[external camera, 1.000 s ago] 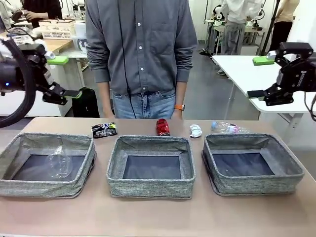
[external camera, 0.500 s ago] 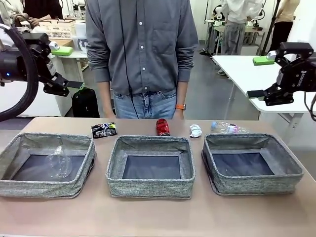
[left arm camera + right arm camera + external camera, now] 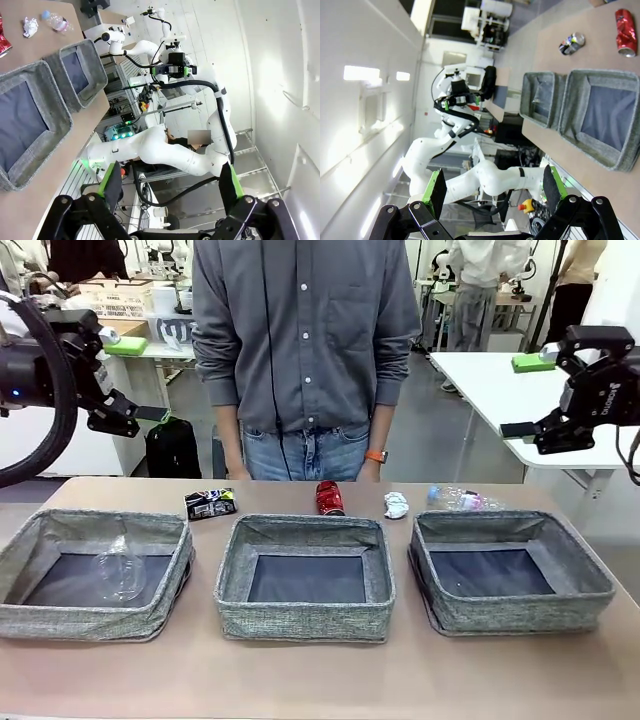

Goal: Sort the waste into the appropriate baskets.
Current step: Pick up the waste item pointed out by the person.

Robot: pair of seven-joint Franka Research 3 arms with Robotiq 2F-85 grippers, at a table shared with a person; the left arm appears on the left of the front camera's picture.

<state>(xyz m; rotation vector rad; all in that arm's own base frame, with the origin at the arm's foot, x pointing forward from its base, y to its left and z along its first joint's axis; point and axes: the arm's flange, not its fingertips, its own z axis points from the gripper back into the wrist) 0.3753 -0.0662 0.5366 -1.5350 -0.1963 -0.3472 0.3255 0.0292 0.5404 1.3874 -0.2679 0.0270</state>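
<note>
Cup [image 3: 122,570] is in the left basket [image 3: 70,621], left jaws and right jaws hang high, wide and empty, so next it's a reach down for the black can [image 3: 210,503], red can [image 3: 329,497], paper ball [image 3: 397,505] or bottle [image 3: 458,500] at the far edge of the bench [image 3: 320,675].

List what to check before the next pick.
1. The left hand open, holding nothing: ok.
2. The right hand open, holding nothing: ok.
3. The cup inside the left basket: ok.
4. Sorted yet, the black can, red can, paper ball and bottle: not ok, all lie on the far side of the table.
5. Arms of the person off the table: ok.
</note>
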